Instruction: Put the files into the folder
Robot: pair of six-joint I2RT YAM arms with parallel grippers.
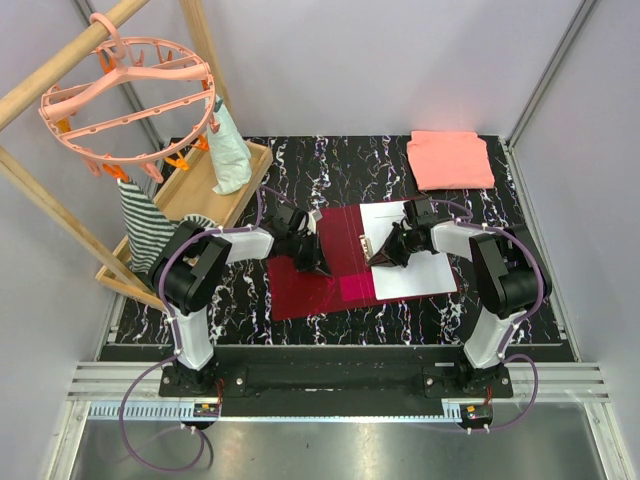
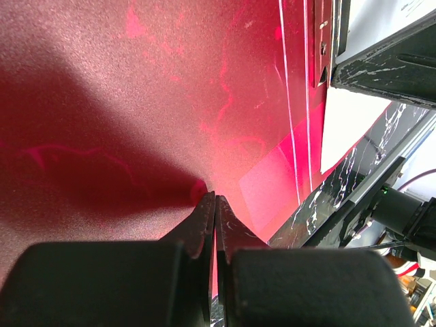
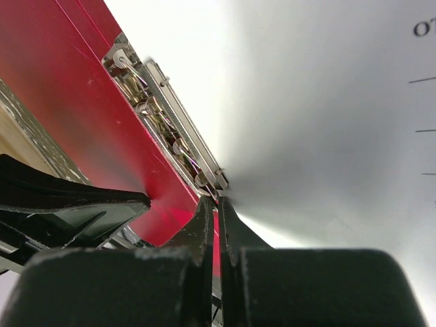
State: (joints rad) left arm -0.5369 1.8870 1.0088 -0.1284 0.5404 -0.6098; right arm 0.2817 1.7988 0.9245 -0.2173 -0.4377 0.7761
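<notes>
Lying open on the black marbled surface point(image 1: 350, 170), the crimson folder point(image 1: 300, 295) carries the white files point(image 1: 420, 275) on its right half, beside the metal clip point(image 3: 170, 129). The left arm's fingers point(image 2: 201, 225) are pressed together, tips on the left flap, with nothing visibly between them. The right arm's fingers point(image 3: 204, 225) are likewise closed, tips at the clip's end. A salmon cloth point(image 1: 450, 160) lies at the far right.

A: How does the folder point(image 1: 295, 285) lie?
B: Dark red, opened flat on the black marbled tabletop point(image 1: 350, 160), inside facing up, with a brighter pink patch by its near edge
A: And the files point(image 1: 420, 270)?
B: White printed sheets on the right half, with their left edge just beside the metal clip point(image 3: 170, 136) at the spine. I can't tell whether it clamps them
</notes>
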